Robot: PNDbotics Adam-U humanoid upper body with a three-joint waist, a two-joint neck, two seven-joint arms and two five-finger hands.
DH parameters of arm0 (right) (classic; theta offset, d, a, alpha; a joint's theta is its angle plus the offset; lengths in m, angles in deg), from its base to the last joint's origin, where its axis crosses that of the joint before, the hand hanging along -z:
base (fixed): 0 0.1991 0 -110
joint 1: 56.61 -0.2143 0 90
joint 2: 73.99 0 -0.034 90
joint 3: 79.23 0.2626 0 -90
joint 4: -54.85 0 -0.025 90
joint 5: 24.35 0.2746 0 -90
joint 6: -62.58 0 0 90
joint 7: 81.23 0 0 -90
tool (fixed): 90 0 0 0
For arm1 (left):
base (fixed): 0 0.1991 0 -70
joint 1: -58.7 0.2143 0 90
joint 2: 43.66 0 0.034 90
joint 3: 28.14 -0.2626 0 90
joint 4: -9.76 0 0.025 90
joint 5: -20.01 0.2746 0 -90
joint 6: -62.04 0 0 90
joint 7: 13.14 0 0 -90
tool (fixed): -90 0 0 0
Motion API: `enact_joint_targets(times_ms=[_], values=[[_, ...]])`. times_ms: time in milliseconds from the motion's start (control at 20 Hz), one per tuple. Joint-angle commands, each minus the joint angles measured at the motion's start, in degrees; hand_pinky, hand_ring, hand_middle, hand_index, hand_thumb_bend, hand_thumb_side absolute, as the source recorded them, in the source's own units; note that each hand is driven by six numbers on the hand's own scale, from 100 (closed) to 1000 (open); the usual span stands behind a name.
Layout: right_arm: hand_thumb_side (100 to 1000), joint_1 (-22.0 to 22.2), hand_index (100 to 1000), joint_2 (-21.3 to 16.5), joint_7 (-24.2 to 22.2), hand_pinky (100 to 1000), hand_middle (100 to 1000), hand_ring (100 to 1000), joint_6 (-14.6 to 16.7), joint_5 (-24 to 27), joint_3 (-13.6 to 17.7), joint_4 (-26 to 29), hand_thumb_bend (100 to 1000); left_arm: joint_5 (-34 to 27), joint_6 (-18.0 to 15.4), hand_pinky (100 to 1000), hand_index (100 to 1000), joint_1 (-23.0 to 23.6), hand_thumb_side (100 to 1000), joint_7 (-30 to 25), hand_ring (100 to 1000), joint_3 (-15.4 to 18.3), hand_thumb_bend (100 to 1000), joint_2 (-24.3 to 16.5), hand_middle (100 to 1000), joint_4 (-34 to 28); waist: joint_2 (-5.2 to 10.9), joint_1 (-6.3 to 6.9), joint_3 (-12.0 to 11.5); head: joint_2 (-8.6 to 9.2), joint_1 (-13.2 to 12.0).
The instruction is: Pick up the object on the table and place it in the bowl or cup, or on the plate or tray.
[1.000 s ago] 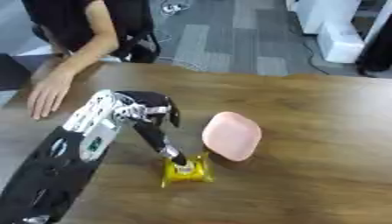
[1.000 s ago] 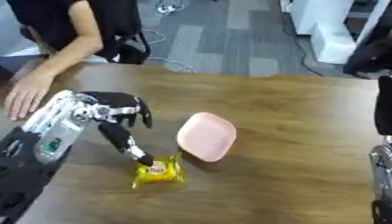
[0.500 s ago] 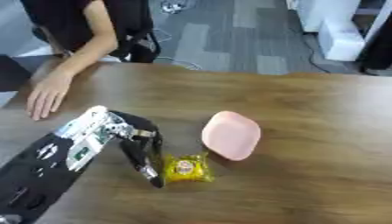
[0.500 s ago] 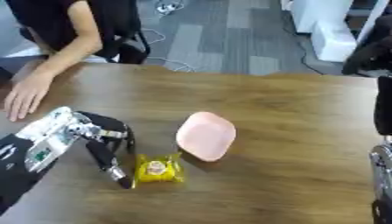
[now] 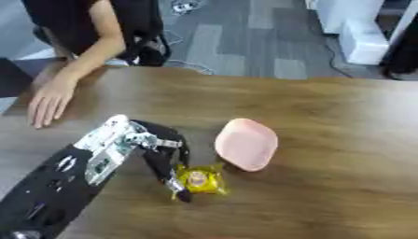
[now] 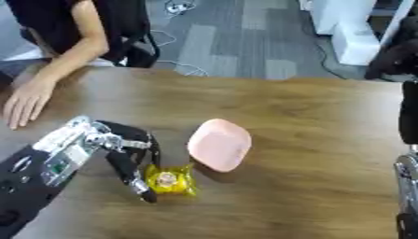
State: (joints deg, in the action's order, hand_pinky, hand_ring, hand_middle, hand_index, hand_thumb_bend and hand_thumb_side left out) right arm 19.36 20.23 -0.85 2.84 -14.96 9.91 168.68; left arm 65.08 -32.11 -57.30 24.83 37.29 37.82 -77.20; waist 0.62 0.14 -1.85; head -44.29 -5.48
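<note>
The yellow packet (image 5: 200,180) lies just beside the pink plate (image 5: 246,150). The left hand (image 5: 160,158) is set against the packet's left edge, fingers bent, probably for grasping.

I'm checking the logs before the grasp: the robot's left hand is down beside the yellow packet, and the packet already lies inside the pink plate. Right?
Not quite. The left hand is down at the yellow packet, but the packet lies on the bare wooden table, just in front of the pink plate, not inside it. The left eye view shows this.
</note>
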Motion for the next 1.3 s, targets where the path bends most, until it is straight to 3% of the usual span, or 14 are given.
enact_joint_targets(times_ms=[50,450,550,650,1100,1150,1200,1250,1300], values=[[1000,-0.3,699,-0.9,0.1,419,736,520,0.0,-0.2,0.4,0.8,100,0.9,-0.3,486,765,-1.5,783,0.1,612,0.7,840,0.4,717,-1.1,0.41,0.00,0.1,0.18,1.1],[1000,-0.3,698,-0.8,-0.1,419,736,519,-0.1,-0.3,0.4,0.8,100,4.2,-1.7,502,764,-3.0,774,0.1,619,-0.3,852,1.6,724,-0.2,0.33,0.01,0.2,0.18,1.3],[1000,-0.4,698,-0.9,-0.1,419,736,519,-0.1,-0.3,0.5,0.8,100,4.6,-2.3,502,755,-2.9,682,0.1,598,-1.1,953,1.0,713,0.8,0.30,0.07,0.3,0.18,1.3],[1000,-0.4,698,-0.9,-0.1,419,736,520,-0.2,-0.3,0.5,0.8,100,4.9,-2.9,500,751,-2.8,637,0.1,578,-2.0,1000,0.3,708,2.0,0.30,0.11,0.3,0.18,1.3],[1000,-0.5,698,-1.0,0.0,420,736,520,-0.1,-0.2,0.6,0.8,100,4.7,-5.4,505,756,-2.3,643,0.1,588,-4.0,1000,-2.7,719,4.7,0.20,0.16,0.1,0.18,1.3],[1000,-0.5,698,-1.0,0.0,420,736,521,-0.1,-0.1,0.6,0.8,100,5.1,-5.5,505,756,-2.4,680,0.1,589,-4.1,982,-2.8,720,5.0,0.20,0.16,0.1,0.18,1.3],[1000,-0.5,698,-1.0,0.0,420,736,521,0.0,-0.1,0.6,0.8,100,5.7,-5.5,501,751,-2.4,725,0.1,587,-4.0,891,-2.8,718,5.0,0.20,0.15,0.1,0.18,1.3],[1000,-0.5,698,-1.0,0.0,420,736,521,0.0,0.0,0.6,0.8,100,6.9,-5.0,492,736,-2.5,794,0.1,581,-3.2,680,-2.5,711,4.6,0.22,0.12,0.1,0.18,1.5],[1000,-0.5,697,-1.0,0.0,420,736,521,0.0,0.0,0.6,0.8,100,8.3,-4.2,486,730,-2.4,793,0.1,578,-2.5,631,-2.0,708,3.9,0.21,0.10,0.0,0.18,1.5]])
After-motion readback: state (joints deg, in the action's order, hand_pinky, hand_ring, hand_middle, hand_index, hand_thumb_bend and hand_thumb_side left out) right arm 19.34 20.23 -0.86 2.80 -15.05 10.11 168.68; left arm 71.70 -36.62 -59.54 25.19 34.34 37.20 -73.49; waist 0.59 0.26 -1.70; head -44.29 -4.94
